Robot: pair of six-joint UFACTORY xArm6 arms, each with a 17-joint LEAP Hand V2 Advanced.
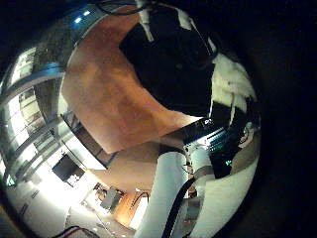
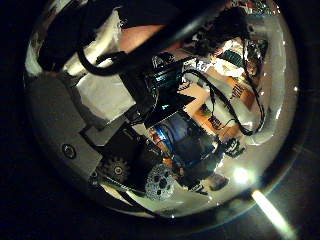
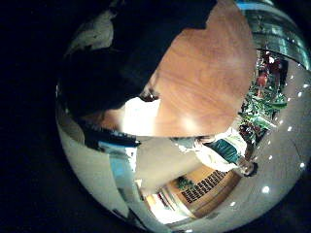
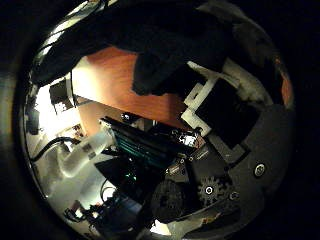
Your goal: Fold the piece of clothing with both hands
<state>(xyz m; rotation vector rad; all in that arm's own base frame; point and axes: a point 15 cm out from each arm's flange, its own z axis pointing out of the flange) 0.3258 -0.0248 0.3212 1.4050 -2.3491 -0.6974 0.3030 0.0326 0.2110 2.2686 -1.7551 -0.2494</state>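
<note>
The black garment (image 3: 136, 49) lies bunched on the wooden table (image 3: 209, 83). The left hand's (image 1: 230, 84) little-finger view shows its fingers curled on the garment's edge; its thumb view shows none. The right hand (image 4: 215, 95) pinches dark cloth.

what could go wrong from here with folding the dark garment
1. The dark garment seems to hang from the right robot hand in a bunched mass above the wooden table, so it may land crumpled rather than flat.
2. In the left little finger side palm view the cloth lies near the table's edge; a pull could drag it off.
3. How securely either hand holds the cloth cannot be seen, so it could slip mid-fold.
</note>
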